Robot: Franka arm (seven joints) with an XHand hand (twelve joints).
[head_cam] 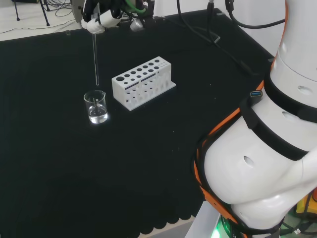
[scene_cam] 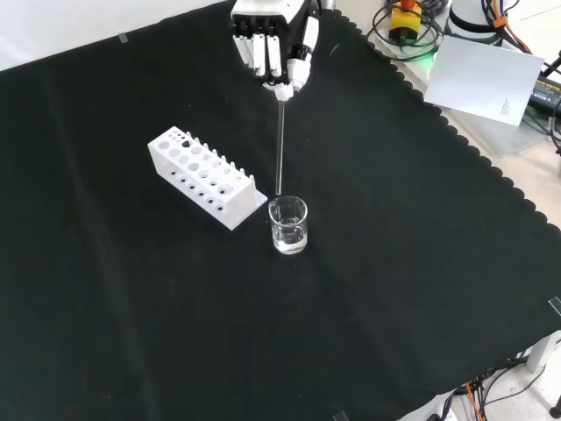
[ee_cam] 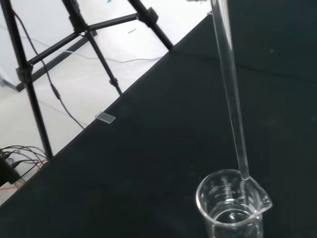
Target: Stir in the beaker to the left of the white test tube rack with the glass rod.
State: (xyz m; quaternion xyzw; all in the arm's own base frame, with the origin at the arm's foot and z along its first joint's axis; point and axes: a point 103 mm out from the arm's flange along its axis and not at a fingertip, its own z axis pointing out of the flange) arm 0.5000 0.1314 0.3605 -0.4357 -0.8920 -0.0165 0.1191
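Standing on the black cloth (scene_cam: 421,289), the beaker (scene_cam: 288,225) is a small clear glass vessel with a pouring lip and a little clear liquid at its bottom. It sits just beside one end of the white test tube rack (scene_cam: 206,176), to that rack's left in the head view. The glass rod (scene_cam: 280,145), thin, clear and straight, hangs nearly upright, its lower tip at the beaker's rim in the wrist view. The hand (scene_cam: 270,39) pinches the rod's top end between curled fingers and thumb.
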